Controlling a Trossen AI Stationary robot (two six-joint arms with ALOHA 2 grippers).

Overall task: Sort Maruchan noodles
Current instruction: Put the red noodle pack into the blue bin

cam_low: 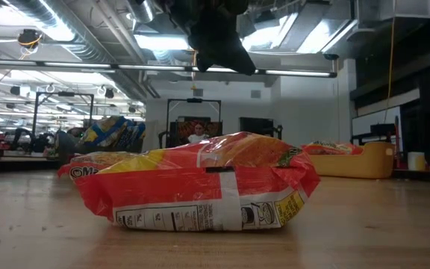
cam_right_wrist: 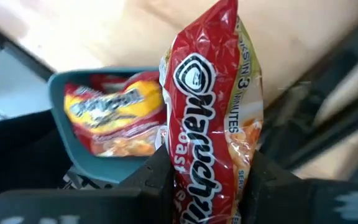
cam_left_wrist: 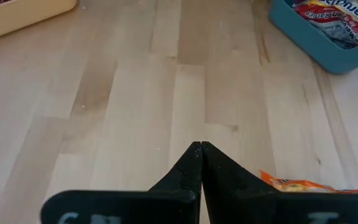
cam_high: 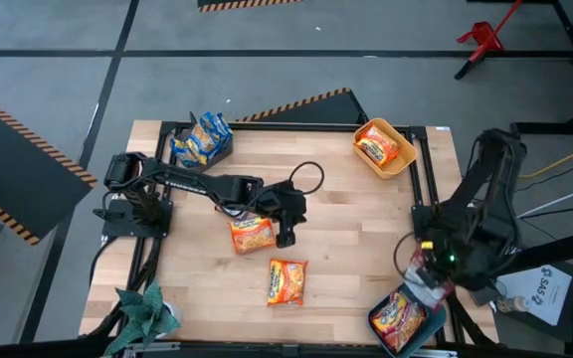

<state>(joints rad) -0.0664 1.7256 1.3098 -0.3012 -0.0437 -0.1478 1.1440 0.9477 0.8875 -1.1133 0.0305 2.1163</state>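
Note:
My right gripper [cam_right_wrist: 210,186] is shut on a red Maruchan packet [cam_right_wrist: 213,106] above the teal bin [cam_right_wrist: 61,87], which holds another red packet [cam_right_wrist: 114,121]; the high view places it at the table's near right [cam_high: 428,270]. My left gripper [cam_high: 286,235] hangs shut and empty over the table's middle, beside an orange packet [cam_high: 252,235] lying flat on the wood. A second orange packet [cam_high: 286,281] lies nearer the front edge. Blue packets [cam_high: 202,139] fill the grey bin at the far left. My right gripper pinches the red packet between its two fingers [cam_right_wrist: 160,180], which sit on its two long sides near one short end [cam_right_wrist: 194,186]. The gripper points steeply down. The packet sticks out lengthwise past the fingertips, lifted clear, over the teal bin.
A yellow bin [cam_high: 384,147] with one packet stands at the far right. A crumpled green thing [cam_high: 147,310] lies at the near left corner. Bare wood [cam_high: 356,229] stretches between the middle packets and the right arm's base.

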